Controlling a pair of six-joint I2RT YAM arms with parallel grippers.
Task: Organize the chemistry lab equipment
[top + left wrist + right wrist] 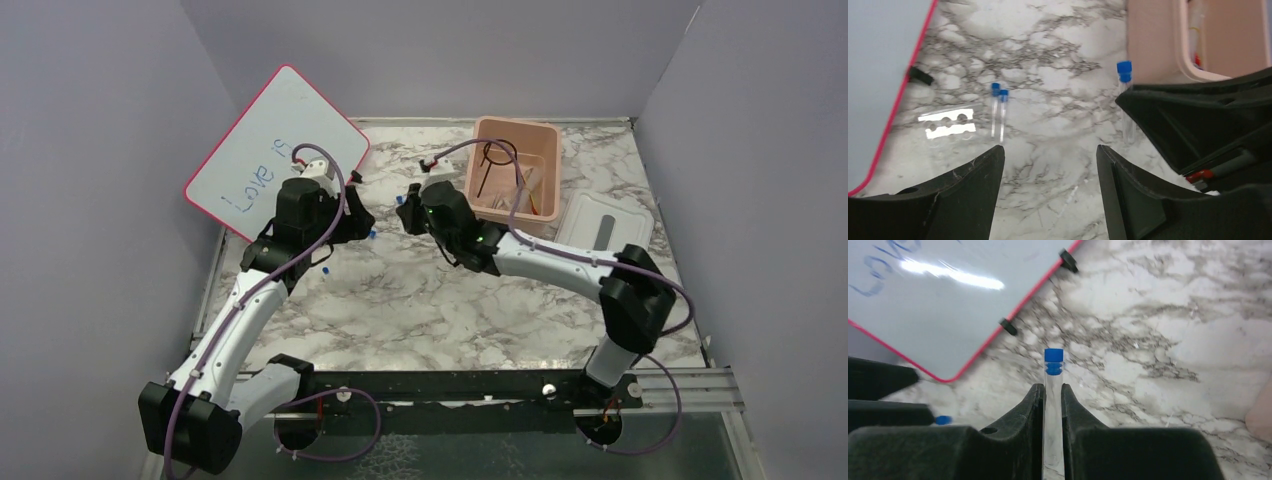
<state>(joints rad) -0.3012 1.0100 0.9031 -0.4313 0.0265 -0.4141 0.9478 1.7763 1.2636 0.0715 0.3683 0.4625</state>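
Observation:
My right gripper (1052, 386) is shut on a clear blue-capped vial (1053, 360) well above the marble table; the cap sticks out past the fingertips. The left wrist view shows the same vial (1126, 95) beside the right gripper's black body. Two more blue-capped vials (998, 112) lie side by side on the table ahead of my left gripper (1049, 150), which is open with only bare marble between its jaws. From above, the left gripper (350, 215) and right gripper (410, 212) face each other near the table's middle back. A black wire ring stand (492, 160) rests inside the pink tub (545, 140) with other thin items.
The pink-rimmed whiteboard (275, 150) leans at the back left, close to the left arm. The tub's white lid (605, 225) lies to the right of the tub. A clear plastic strip with three holes (948, 125) lies near the whiteboard's edge. Purple walls enclose the table.

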